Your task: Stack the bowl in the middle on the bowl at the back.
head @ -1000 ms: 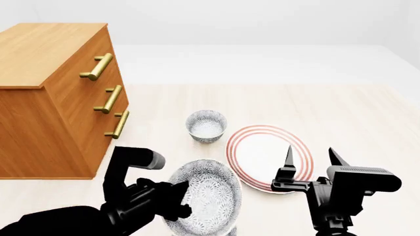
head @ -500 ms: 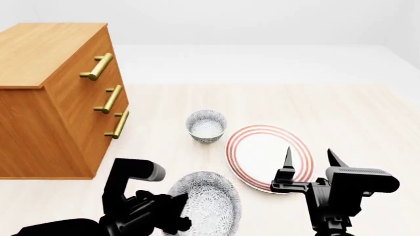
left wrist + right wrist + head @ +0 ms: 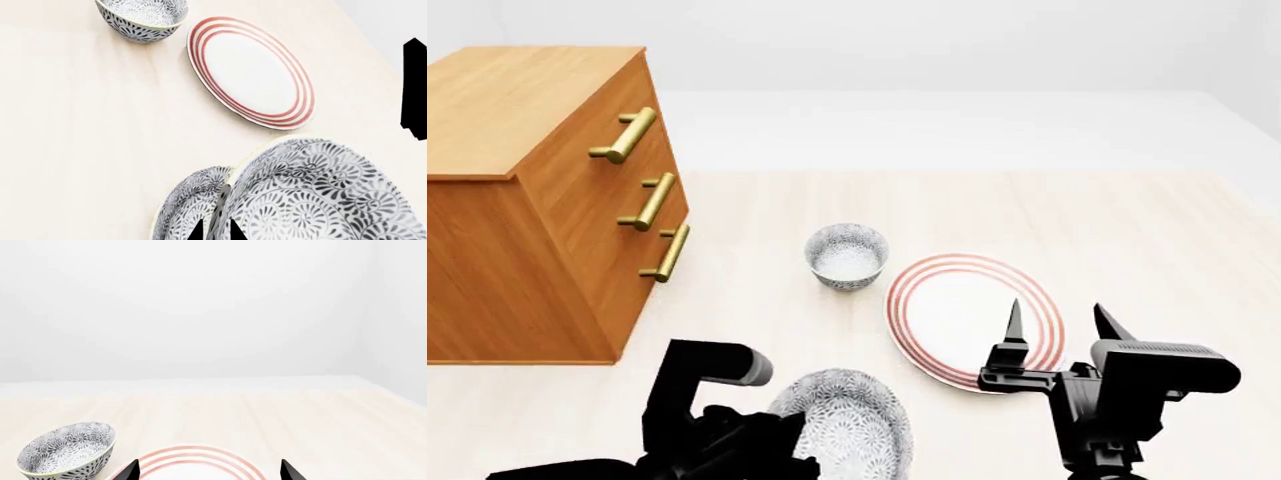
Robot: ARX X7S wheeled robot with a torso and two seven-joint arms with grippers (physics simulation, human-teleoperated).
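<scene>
The left claw [image 3: 794, 440] is clamped on the rim of the patterned middle bowl [image 3: 843, 420], held tilted over another patterned bowl, while the right claw [image 3: 1054, 325] hovers spread over the striped plate [image 3: 961, 300], the back bowl [image 3: 846, 255] farther off.

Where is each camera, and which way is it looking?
Head view: high up, looking down over both arms at the drawers.
Left wrist view: by the left claw, looking along the held bowl.
Right wrist view: by the right claw, looking level across the table.
All three see the striped plate and the small bowl.
</scene>
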